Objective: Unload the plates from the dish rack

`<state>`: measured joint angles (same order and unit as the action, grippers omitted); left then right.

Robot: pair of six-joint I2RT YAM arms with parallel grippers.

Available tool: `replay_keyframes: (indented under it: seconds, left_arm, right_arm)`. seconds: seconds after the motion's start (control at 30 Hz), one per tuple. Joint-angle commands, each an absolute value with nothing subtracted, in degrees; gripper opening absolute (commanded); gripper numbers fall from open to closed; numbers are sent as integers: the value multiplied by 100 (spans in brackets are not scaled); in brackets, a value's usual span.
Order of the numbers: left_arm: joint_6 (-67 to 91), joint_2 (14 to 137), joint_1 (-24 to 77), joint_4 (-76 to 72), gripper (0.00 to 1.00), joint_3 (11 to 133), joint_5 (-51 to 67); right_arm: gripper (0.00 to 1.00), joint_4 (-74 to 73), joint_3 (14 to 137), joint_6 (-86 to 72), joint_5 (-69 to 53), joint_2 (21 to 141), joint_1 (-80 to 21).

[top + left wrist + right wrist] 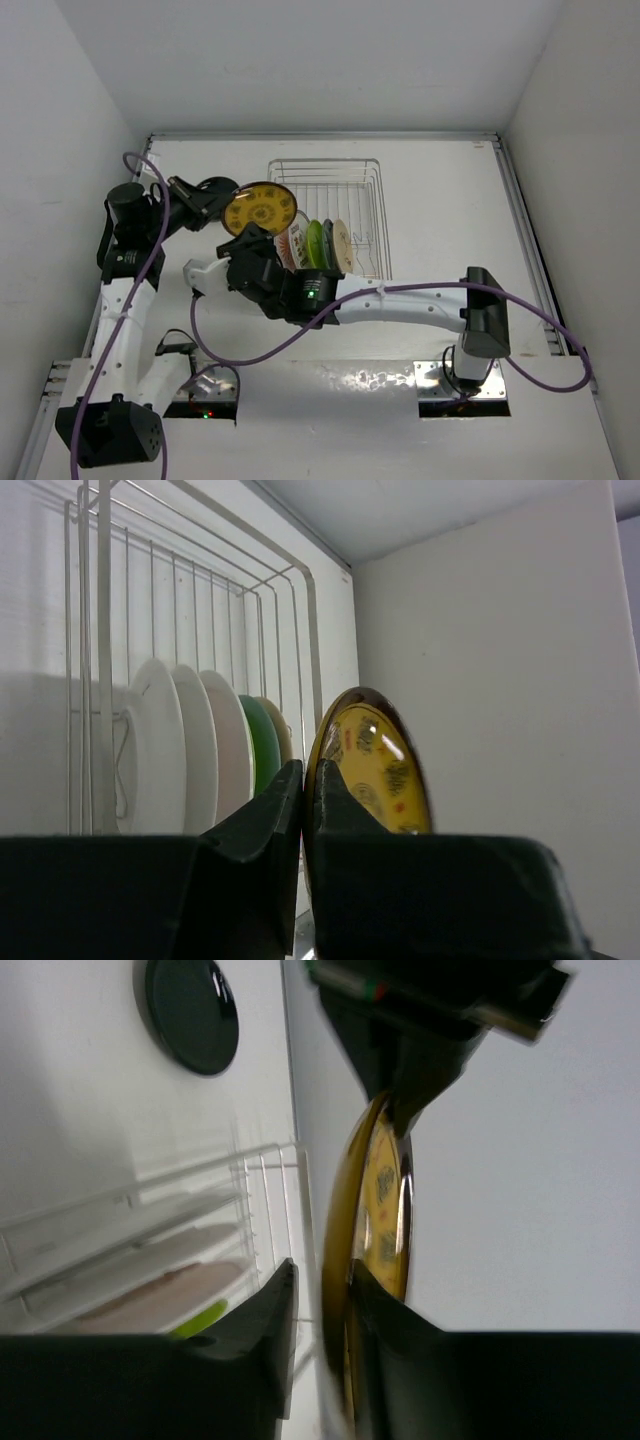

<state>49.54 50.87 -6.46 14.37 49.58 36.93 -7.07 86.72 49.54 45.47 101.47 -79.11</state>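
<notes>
A dark plate with a yellow patterned centre (259, 208) is held in the air at the left edge of the dish rack (325, 170). My left gripper (226, 203) is shut on its left rim; the left wrist view shows the jaws (305, 772) closed on the plate (375, 760). My right gripper (254, 236) is open, with its fingers on either side of the plate's lower rim; in the right wrist view (320, 1272) a gap shows beside the plate (385, 1190). Several plates (322, 243), white, lime green and blue-grey, stand upright in the rack's near part.
A dark round plate (187, 1015) lies flat on the table left of the rack, partly hidden under my left gripper in the top view. White walls close in the table on three sides. A purple cable loops along each arm.
</notes>
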Motion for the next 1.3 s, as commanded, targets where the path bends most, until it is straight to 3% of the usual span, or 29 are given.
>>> replay_keyframes:
  seconds: [0.0,0.03,0.07,0.3,0.57,0.87,1.27]
  left_arm:
    - [5141,4913,-554,1240,0,4949,3614]
    - [5185,4904,-562,1204,0,4905,3491]
    - [5220,4913,-562,1195,0,4904,3341]
    - [5308,5396,-624,1424,0,5282,910]
    - [5291,7300,-694,757,0,5704,-903]
    - [4835,8893,-756,324,0,6538,-1626]
    - [4974,9509,-826,615,6,6443,-1881]
  right_arm:
    - [43,-88,8983,4817,4465,10170,-7840]
    - [85,-88,8913,4677,4465,10117,-7805]
    - [99,-97,8877,4328,4447,10055,-7726]
    - [99,-1229,8728,1498,3684,8861,-6874]
    - [99,-2020,7814,-447,3428,6999,-6337]
    - [99,-2513,7146,-677,3612,6302,-6319]
    - [99,-2479,6917,-1046,3472,6609,-6109]
